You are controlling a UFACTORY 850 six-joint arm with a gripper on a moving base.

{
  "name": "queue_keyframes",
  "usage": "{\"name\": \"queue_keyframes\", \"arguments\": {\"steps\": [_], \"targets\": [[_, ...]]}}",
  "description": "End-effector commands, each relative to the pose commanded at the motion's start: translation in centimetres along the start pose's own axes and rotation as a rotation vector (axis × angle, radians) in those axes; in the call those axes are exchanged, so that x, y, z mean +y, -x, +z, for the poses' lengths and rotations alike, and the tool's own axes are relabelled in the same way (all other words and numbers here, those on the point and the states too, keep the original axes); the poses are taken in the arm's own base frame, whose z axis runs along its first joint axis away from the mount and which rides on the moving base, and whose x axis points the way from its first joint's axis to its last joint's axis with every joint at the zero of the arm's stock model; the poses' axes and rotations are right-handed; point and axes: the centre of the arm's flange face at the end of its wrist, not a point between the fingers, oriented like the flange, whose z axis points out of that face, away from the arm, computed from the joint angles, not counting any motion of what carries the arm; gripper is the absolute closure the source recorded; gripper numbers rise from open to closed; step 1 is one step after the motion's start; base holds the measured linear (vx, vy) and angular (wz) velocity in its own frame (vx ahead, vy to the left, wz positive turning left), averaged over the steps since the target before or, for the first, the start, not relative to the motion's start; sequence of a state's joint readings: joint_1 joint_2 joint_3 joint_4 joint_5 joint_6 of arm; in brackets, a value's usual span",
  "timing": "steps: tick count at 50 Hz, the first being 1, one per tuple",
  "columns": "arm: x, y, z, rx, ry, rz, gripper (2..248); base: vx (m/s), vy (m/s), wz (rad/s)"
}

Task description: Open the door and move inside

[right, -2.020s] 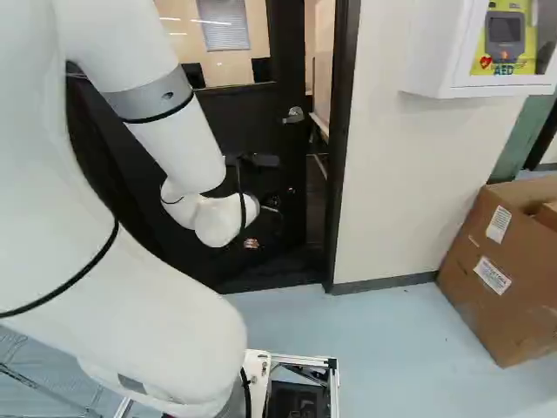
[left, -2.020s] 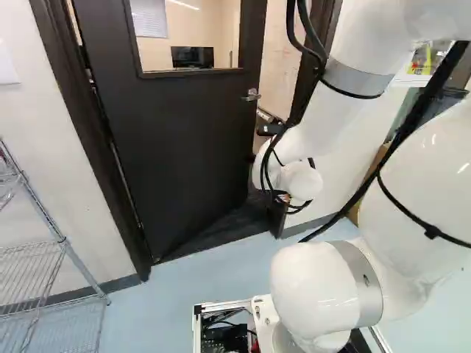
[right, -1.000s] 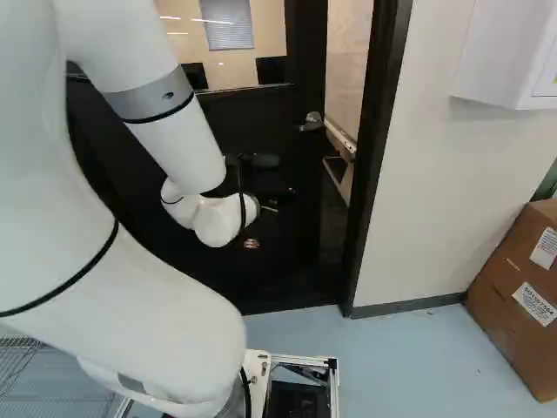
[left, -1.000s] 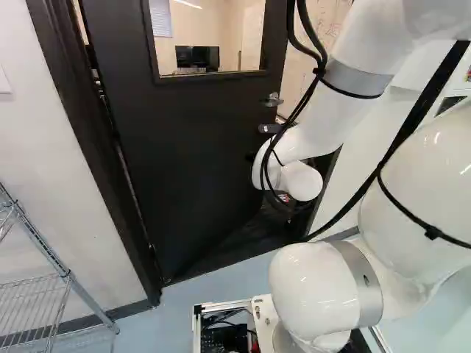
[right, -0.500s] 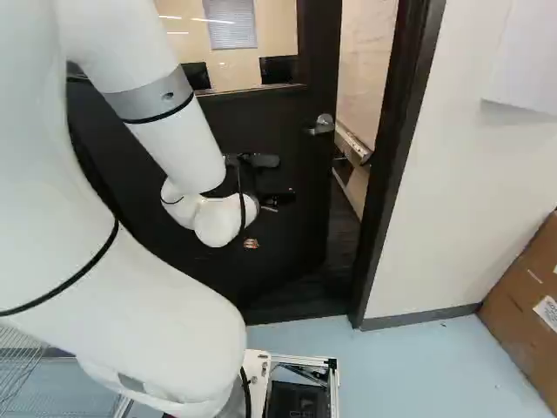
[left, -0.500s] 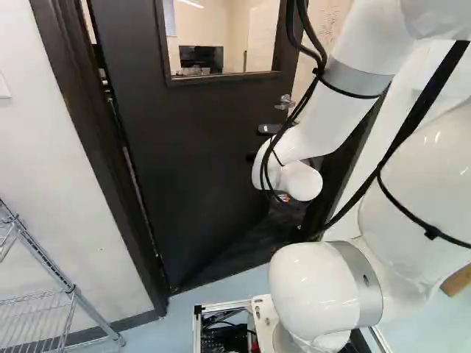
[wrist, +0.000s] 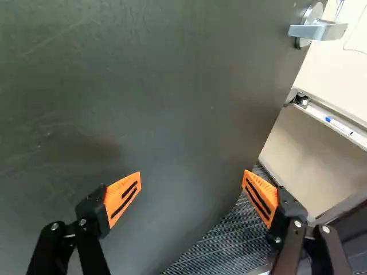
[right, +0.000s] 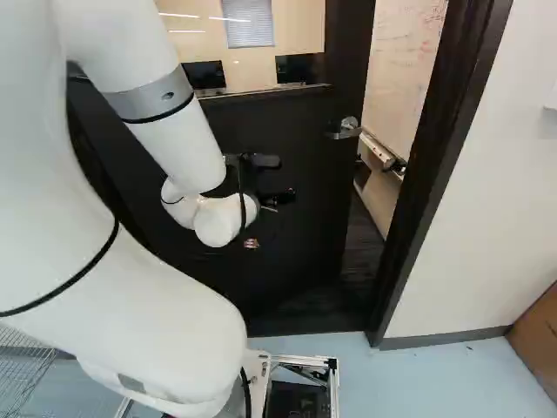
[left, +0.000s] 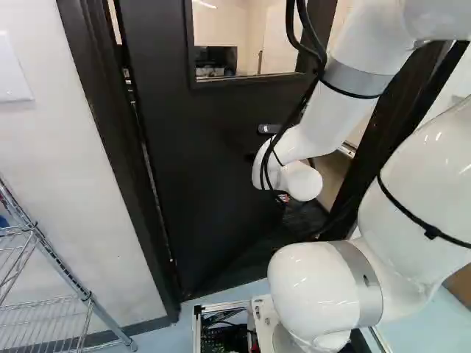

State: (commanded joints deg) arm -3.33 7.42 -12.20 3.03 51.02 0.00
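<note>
The door (left: 206,147) stands ajar ahead of the base, hinged at the left, its free edge swung into the far room; a gap lies between that edge and the right side of the door frame (right: 437,165). The step in hand looks like widening this opening, with the latch already clear. The gripper (wrist: 191,173) has its fingers spread wide, nothing between them — whether either touches the door I cannot tell. Next, I judge, the arm (right: 165,104) should push the door farther inward while the base (right: 318,360) advances, minding the near right side of the frame.

The right base view shows the door handle (right: 346,129), which the arm hides in the left base view. The left base view gives the hinge side and more of the wire shelf (left: 62,273) at near left. Only the wrist view makes plain the orange pads (wrist: 122,197) — and a pen (wrist: 338,124) on the ledge beyond the gap.
</note>
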Motion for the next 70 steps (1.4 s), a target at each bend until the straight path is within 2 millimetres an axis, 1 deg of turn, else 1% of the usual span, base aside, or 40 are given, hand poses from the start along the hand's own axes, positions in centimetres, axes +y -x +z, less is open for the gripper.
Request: {"name": "queue_keyframes", "arguments": {"steps": [15,50,70], "targets": [[0.0,0.0,0.0,0.0,0.0,0.0,3,0.078,0.05,-0.006],[-0.01,-0.01,0.02,0.0,0.0,0.0,3,-0.001,0.0,0.001],[-0.6,-0.3,0.72,-0.002,-0.003,0.007,3,0.0,0.0,0.0]]}}
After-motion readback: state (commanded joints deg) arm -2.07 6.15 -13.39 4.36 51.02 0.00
